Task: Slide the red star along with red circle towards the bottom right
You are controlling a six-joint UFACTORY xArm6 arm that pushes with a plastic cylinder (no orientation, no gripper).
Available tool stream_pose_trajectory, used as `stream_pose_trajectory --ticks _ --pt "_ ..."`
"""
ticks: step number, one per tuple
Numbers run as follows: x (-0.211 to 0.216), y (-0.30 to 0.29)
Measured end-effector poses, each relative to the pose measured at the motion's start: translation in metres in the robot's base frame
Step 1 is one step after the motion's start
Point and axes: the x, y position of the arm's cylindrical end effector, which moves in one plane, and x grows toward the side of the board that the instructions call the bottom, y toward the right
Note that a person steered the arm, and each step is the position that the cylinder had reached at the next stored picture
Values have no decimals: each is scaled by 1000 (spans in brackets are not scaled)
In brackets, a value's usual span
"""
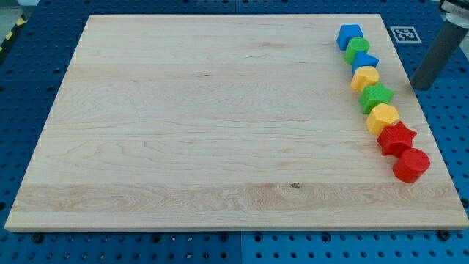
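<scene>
The red star lies near the view's right edge of the wooden board, touching the red circle just below and to its right. Both end a diagonal row of blocks. My tip is the lower end of the dark rod at the view's upper right. It stands to the right of the row, above and to the right of the red star, apart from every block.
Above the red star the row runs up: a yellow block, a green star, a yellow block, a blue block, a green block, a blue cube. A marker tag sits at the top right.
</scene>
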Motion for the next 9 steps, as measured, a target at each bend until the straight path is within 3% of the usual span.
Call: stream_pose_trajectory --ticks 3,8,9 --pt "87 -23" --pt "88 -78" --pt "111 -81"
